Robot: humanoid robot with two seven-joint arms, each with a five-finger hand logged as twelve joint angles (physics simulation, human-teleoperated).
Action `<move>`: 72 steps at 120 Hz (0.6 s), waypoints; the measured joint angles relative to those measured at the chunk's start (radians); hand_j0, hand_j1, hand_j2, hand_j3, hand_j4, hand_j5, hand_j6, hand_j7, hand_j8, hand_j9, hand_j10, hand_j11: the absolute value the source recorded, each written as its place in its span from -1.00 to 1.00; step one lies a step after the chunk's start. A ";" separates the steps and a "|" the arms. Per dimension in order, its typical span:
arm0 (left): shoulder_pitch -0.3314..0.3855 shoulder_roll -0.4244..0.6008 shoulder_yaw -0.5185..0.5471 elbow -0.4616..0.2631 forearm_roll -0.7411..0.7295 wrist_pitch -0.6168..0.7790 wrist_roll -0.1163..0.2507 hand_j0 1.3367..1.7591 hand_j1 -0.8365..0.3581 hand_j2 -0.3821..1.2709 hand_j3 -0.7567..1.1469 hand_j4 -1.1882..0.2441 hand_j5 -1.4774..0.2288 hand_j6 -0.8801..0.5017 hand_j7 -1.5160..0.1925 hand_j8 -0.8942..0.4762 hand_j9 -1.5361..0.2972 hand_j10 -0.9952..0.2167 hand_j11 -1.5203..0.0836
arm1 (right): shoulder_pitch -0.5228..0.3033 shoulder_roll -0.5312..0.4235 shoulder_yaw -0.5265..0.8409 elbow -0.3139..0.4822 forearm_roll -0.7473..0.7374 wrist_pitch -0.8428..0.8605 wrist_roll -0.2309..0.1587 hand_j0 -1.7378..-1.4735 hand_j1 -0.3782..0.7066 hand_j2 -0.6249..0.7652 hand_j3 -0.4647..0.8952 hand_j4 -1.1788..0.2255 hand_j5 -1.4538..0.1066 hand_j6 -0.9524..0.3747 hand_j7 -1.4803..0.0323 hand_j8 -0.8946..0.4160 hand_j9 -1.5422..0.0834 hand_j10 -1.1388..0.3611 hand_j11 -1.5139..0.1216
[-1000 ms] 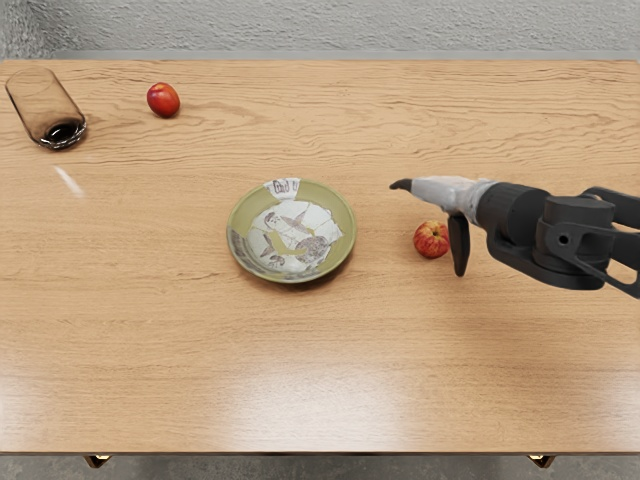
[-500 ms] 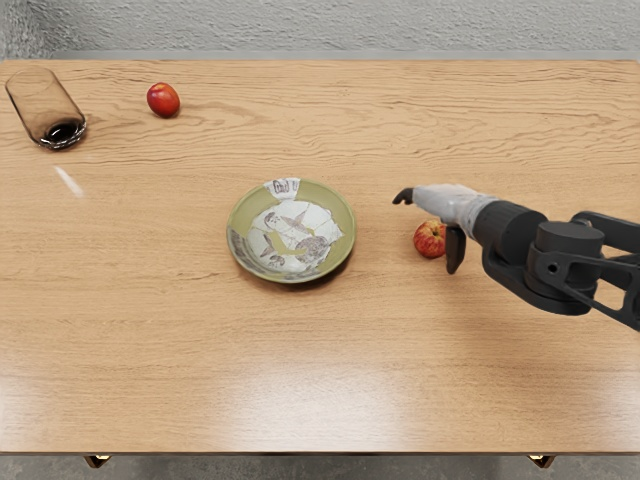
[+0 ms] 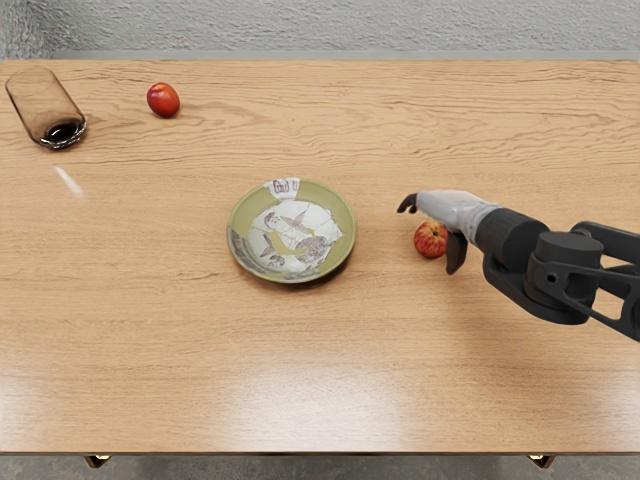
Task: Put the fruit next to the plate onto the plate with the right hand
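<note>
A light-grained wooden counter [image 3: 320, 350] fills most of the frame. In its upper left corner a clear, brown-tinted drinking glass [image 3: 45, 106] stands upright. Near it to the right, not touching, sits a small round red fruit [image 3: 163, 99].

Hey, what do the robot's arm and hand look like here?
Only the right arm shows. It is matte dark grey to black, built of rounded, bulky joint housings with a thick cylindrical wrist. The right robot hand has a pale grey body with black fingers. No cables or markings are visible.
</note>
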 joint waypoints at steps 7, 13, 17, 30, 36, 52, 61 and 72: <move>0.000 0.000 0.000 0.000 0.000 0.000 0.000 0.52 0.98 -0.54 -0.21 0.66 0.73 0.27 0.77 0.30 0.68 0.64 0.90 | -0.001 0.000 0.000 -0.001 -0.001 -0.006 0.000 -0.40 -0.37 -0.17 -0.32 0.30 0.43 0.03 0.51 -0.04 0.48 0.17 0.43; 0.000 0.000 0.000 0.000 0.000 0.000 0.000 0.52 0.98 -0.54 -0.21 0.66 0.73 0.27 0.77 0.30 0.68 0.64 0.90 | -0.002 0.000 0.000 -0.002 -0.001 -0.009 0.000 -0.40 -0.36 -0.17 -0.32 0.29 0.42 0.03 0.50 -0.05 0.47 0.16 0.43; 0.000 0.000 0.000 0.000 0.000 0.000 0.000 0.52 0.98 -0.54 -0.21 0.66 0.73 0.27 0.77 0.30 0.68 0.64 0.90 | -0.002 0.000 0.000 -0.003 -0.001 -0.011 0.000 -0.40 -0.35 -0.18 -0.32 0.29 0.41 0.02 0.49 -0.06 0.46 0.15 0.42; 0.000 0.000 0.000 0.000 0.000 0.000 0.000 0.52 0.98 -0.54 -0.21 0.66 0.73 0.27 0.77 0.30 0.68 0.64 0.90 | -0.006 0.000 0.000 -0.005 -0.001 -0.014 0.000 -0.40 -0.29 -0.18 -0.32 0.25 0.37 -0.02 0.45 -0.10 0.42 0.12 0.38; 0.000 0.000 0.000 0.000 0.000 0.000 0.000 0.52 0.98 -0.54 -0.21 0.66 0.73 0.27 0.77 0.30 0.68 0.64 0.90 | -0.008 0.000 0.000 -0.008 -0.001 -0.017 0.000 -0.40 -0.27 -0.18 -0.32 0.24 0.35 -0.03 0.43 -0.11 0.41 0.11 0.36; 0.000 0.000 0.000 0.000 0.000 0.000 0.000 0.52 0.98 -0.54 -0.21 0.66 0.73 0.27 0.77 0.30 0.68 0.64 0.90 | -0.017 0.000 -0.001 -0.014 -0.001 -0.020 0.000 -0.40 -0.24 -0.19 -0.32 0.22 0.33 -0.06 0.41 -0.13 0.38 0.09 0.34; 0.000 0.000 0.000 0.000 0.000 0.000 0.000 0.52 0.98 -0.54 -0.21 0.66 0.73 0.27 0.77 0.30 0.68 0.64 0.90 | -0.021 0.000 -0.001 -0.016 -0.002 -0.021 0.000 -0.40 -0.22 -0.19 -0.32 0.20 0.31 -0.07 0.39 -0.15 0.37 0.07 0.32; 0.000 0.000 0.000 0.000 0.000 0.000 0.000 0.52 0.98 -0.54 -0.21 0.66 0.73 0.27 0.77 0.30 0.68 0.64 0.90 | -0.023 0.001 -0.001 -0.017 -0.002 -0.023 0.000 -0.40 -0.17 -0.20 -0.32 0.17 0.28 -0.10 0.35 -0.18 0.33 0.05 0.29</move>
